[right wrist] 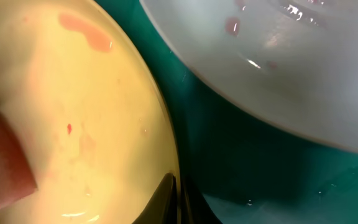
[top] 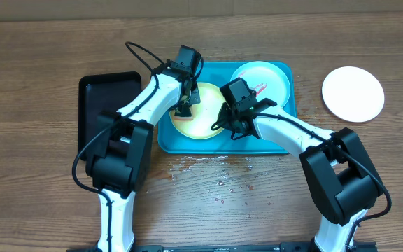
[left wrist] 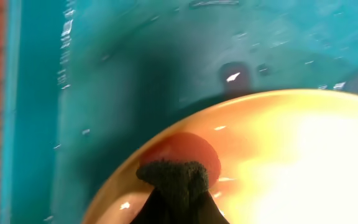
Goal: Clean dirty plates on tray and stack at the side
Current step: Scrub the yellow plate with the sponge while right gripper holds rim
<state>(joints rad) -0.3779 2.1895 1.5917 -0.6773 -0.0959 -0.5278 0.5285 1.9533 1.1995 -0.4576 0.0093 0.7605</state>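
Pressing sponge [left wrist: 173,180] onto yellow plate [top: 203,117], left pincer [top: 185,107] pinching it, right pincer [top: 222,125] state unclear.

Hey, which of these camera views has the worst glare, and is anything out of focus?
Left wrist view: worst glare, much of the yellow plate is blown out to white, and the turquoise tray is blurred. Right wrist view: soft close-up, small glints on the pale plate. Overhead view: sharp, evenly lit.
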